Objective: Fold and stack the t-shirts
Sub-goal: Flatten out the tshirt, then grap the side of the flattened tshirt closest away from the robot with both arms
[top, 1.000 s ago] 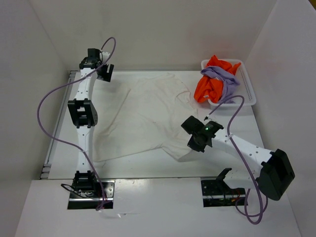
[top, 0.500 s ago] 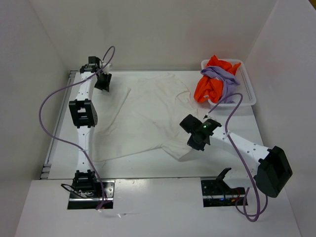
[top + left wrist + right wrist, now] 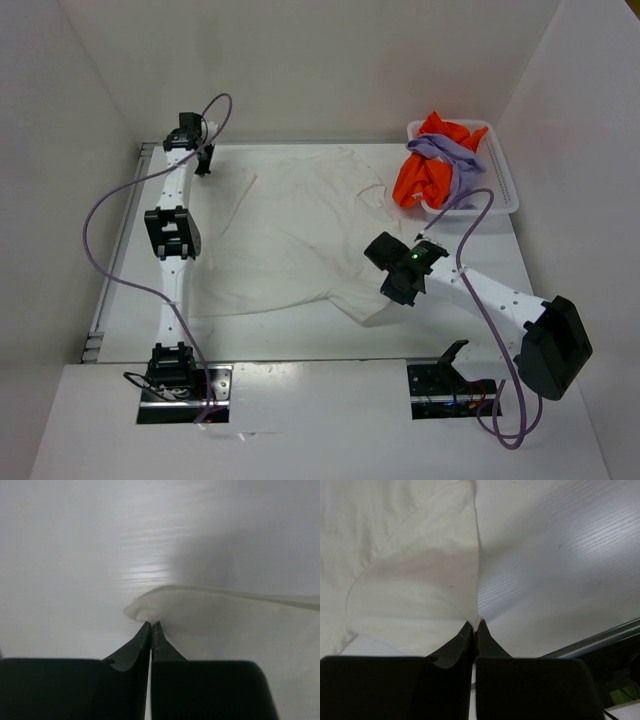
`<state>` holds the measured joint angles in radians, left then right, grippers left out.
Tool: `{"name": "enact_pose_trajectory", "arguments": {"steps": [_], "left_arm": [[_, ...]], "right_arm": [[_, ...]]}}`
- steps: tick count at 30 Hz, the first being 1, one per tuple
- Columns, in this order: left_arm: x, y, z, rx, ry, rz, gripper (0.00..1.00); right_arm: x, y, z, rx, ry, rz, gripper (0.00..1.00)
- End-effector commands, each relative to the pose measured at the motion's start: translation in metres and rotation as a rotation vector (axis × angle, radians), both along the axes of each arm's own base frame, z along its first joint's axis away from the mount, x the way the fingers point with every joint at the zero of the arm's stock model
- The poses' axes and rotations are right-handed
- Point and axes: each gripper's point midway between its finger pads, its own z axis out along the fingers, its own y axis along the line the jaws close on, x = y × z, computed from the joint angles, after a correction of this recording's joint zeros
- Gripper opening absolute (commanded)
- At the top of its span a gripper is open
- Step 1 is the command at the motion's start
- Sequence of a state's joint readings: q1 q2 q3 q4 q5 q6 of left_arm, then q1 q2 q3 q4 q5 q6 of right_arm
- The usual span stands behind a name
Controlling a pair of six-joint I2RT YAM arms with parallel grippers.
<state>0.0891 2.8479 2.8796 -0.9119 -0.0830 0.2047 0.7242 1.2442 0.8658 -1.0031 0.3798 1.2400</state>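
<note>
White t-shirt (image 3: 300,235) lies spread and wrinkled on the table (image 3: 300,338); orange t-shirt (image 3: 415,182) and lavender t-shirt (image 3: 452,156) crumpled in the basket (image 3: 507,190).

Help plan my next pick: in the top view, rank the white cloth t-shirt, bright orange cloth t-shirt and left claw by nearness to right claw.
1. White cloth t-shirt: pinched by right claw.
2. Bright orange cloth t-shirt: far right.
3. Left claw: far left.

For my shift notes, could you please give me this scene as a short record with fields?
white t-shirt: spread on the table, not folded
left tool: shut, pinching the shirt's far-left corner
right tool: shut, pinching the shirt's near-right edge
orange t-shirt: crumpled in the basket
lavender t-shirt: draped over the orange one
basket position: far-right corner of the table
</note>
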Motion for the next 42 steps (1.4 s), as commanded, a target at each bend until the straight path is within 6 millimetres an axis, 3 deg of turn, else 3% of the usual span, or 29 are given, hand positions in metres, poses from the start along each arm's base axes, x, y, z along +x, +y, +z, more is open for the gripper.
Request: {"name": "enact_pose_trajectory", "arguments": {"steps": [1,4,6,7,8,10,11,13,14,16,17,18,19,21,22,24,25,26,27,28,29,31,33,35,36,39,40,42], "left_arm": [[0.016,0.081,0.033,0.164,-0.15,0.218,0.0],[0.021,0.099,0.056,0.199,-0.212,0.232,0.04],[0.028,0.095,0.075,0.192,-0.265,0.185,0.22],[0.026,0.086,0.075,0.164,-0.253,0.144,0.57],[0.025,0.079,0.07,0.16,-0.234,0.131,0.74],[0.014,0.067,0.071,0.139,-0.187,0.105,0.88],[0.01,0.065,0.09,0.132,-0.199,0.098,0.89],[-0.013,0.067,0.092,0.108,-0.121,0.106,0.89],[-0.023,0.068,0.112,0.074,-0.127,0.093,0.92],[-0.054,0.075,0.126,0.038,-0.056,0.046,0.95],[-0.07,0.065,0.15,-0.026,-0.061,-0.012,0.97],[-0.078,0.075,0.165,-0.046,-0.079,-0.015,0.97],[-0.09,0.071,0.207,-0.05,-0.146,-0.055,0.97],[-0.108,0.065,0.24,-0.028,-0.171,-0.095,0.97],[-0.134,0.057,0.257,-0.001,-0.144,-0.155,0.97],[-0.157,0.033,0.269,-0.017,-0.133,-0.235,0.98],[-0.187,0.009,0.309,0.015,-0.205,-0.28,0.98],[-0.198,0.003,0.261,0.016,-0.1,-0.292,0.99],[-0.214,-0.005,0.25,0.047,-0.084,-0.304,0.99],[-0.243,-0.024,0.268,0.104,-0.15,-0.337,0.99],[-0.265,-0.022,0.21,0.119,-0.032,-0.322,0.99],[-0.299,-0.025,0.185,0.096,0.033,-0.291,0.99],[-0.339,-0.035,0.139,-0.008,0.164,-0.275,0.99],[-0.365,-0.033,0.116,0.024,0.226,-0.263,0.99],[-0.39,-0.03,0.097,0.047,0.271,-0.269,0.99],[-0.421,-0.012,0.081,0.204,0.316,-0.348,0.99],[-0.435,-0.008,0.064,0.233,0.361,-0.377,0.99],[-0.436,0.002,0.059,0.322,0.36,-0.434,0.99]], "right_arm": [[0.0,-0.006,0.014,-0.012,-0.035,-0.037,0.0],[0.001,-0.001,0.014,0.009,-0.031,-0.025,0.0],[0.005,0.007,0.012,0.038,-0.045,0.002,0.0],[0.006,0.011,0.01,0.043,-0.037,0.037,0.0],[0.008,0.016,0.011,0.057,-0.041,0.057,0.0],[0.022,0.028,0.018,0.075,-0.083,0.107,0.0],[0.025,0.03,0.019,0.078,-0.096,0.125,0.0],[0.04,0.042,0.026,0.098,-0.141,0.162,0.0],[0.042,0.043,0.027,0.09,-0.151,0.196,0.0],[0.053,0.05,0.03,0.084,-0.175,0.222,0.0],[0.056,0.052,0.031,0.073,-0.181,0.253,0.0],[0.061,0.052,0.03,0.054,-0.188,0.261,0.0],[0.071,0.054,0.039,0.054,-0.228,0.278,0.0],[0.082,0.058,0.043,0.055,-0.255,0.295,0.0],[0.094,0.062,0.049,0.06,-0.294,0.291,0.0],[0.102,0.068,0.057,0.072,-0.333,0.308,0.0],[0.105,0.069,0.059,0.072,-0.345,0.319,0.0],[0.11,0.07,0.062,0.083,-0.367,0.308,0.0],[0.112,0.071,0.064,0.088,-0.375,0.307,0.0],[0.114,0.072,0.065,0.093,-0.384,0.306,0.0],[0.112,0.073,0.066,0.107,-0.389,0.311,0.0],[0.111,0.075,0.064,0.117,-0.387,0.316,0.0],[0.112,0.079,0.065,0.133,-0.39,0.322,0.0],[0.11,0.08,0.061,0.142,-0.384,0.329,0.0],[0.107,0.078,0.056,0.135,-0.372,0.329,0.0],[0.111,0.077,0.06,0.14,-0.402,0.3,0.0],[0.112,0.076,0.061,0.139,-0.416,0.294,0.0],[0.114,0.077,0.063,0.146,-0.427,0.293,0.0]]}}
